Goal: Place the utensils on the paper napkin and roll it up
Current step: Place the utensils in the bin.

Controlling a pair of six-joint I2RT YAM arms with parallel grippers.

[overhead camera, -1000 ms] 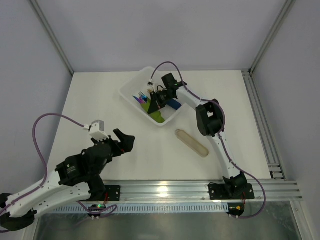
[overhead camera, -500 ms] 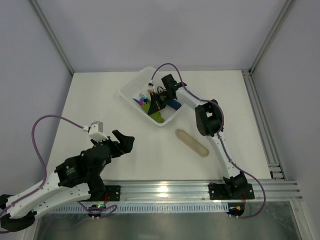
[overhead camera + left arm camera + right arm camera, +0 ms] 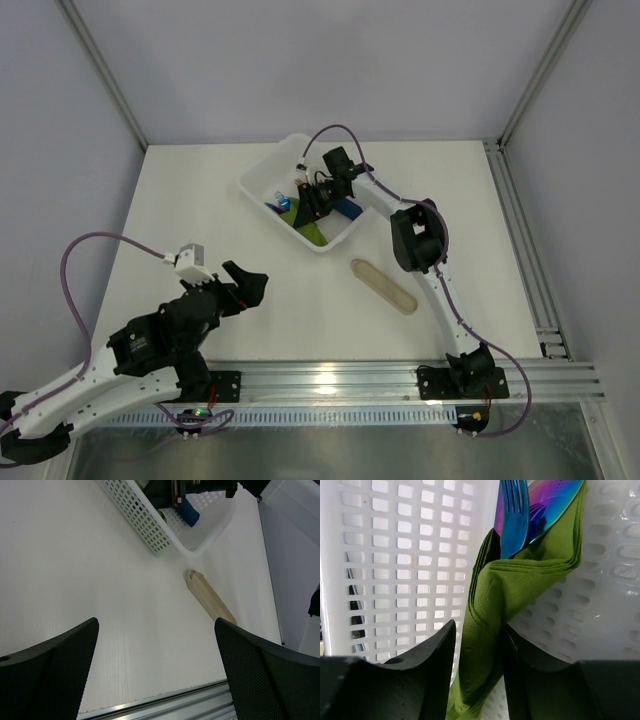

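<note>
The paper napkin (image 3: 505,605) shows olive green with fine dimples, the utensils (image 3: 520,510) flash purple, blue and pink, the basket (image 3: 395,555) is white square-hole grid, the roll (image 3: 190,512) blue, the oblong piece (image 3: 212,600) beige, the table (image 3: 100,580) plain white.

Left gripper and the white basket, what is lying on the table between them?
Nothing: the table between left gripper and basket is bare in the left wrist view. The beige piece lies off to the side.
</note>
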